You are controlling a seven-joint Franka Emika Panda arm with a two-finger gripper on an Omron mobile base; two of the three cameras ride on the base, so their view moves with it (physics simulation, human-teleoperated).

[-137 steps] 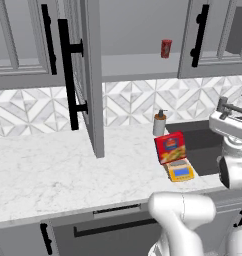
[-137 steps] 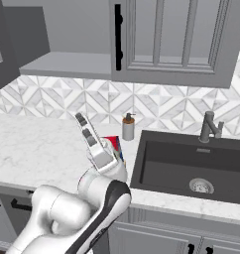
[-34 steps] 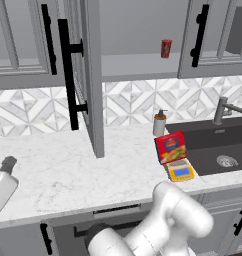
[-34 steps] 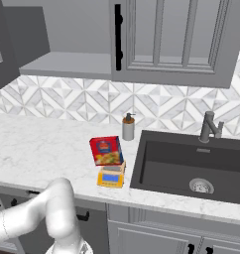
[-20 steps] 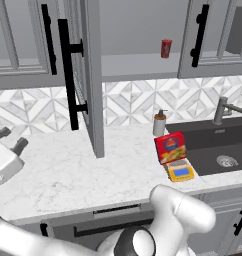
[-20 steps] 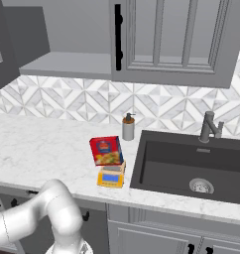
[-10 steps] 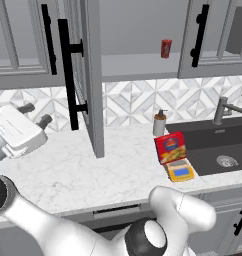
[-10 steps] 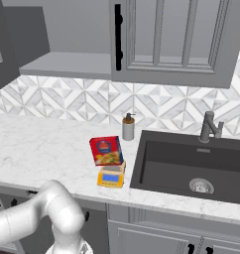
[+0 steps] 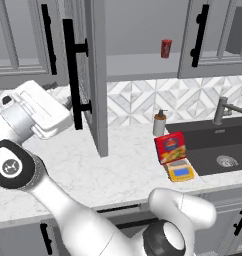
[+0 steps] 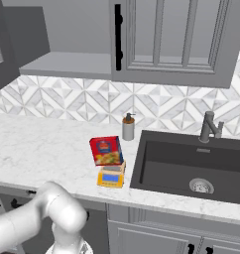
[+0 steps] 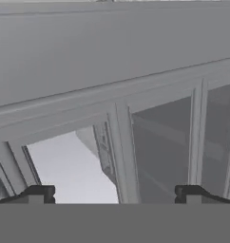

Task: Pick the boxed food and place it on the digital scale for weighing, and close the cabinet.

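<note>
The red boxed food (image 9: 172,147) (image 10: 107,150) stands upright at the back of the yellow digital scale (image 9: 180,172) (image 10: 112,176), with its lower edge at the scale's rear. The grey wall cabinet has one door (image 9: 95,75) swung out toward me, edge-on, with its black bar handle (image 9: 70,75) on the left face. My gripper (image 9: 60,95) hovers open just left of that handle with nothing between its fingers. In the hand view the gripper (image 11: 114,194) faces a panelled grey cabinet door (image 11: 159,137) close up.
A small red can (image 9: 166,48) stands on the cabinet's inner shelf (image 10: 67,64). A grey soap dispenser (image 9: 159,123) (image 10: 128,127) is behind the box. The dark sink (image 10: 196,163) and faucet (image 10: 209,126) lie to the right. Marble counter (image 9: 128,170) stretches leftwards under my arm.
My hand has swung up and to the right, from low over the left counter to beside the open door's handle. The box and scale have not moved.
</note>
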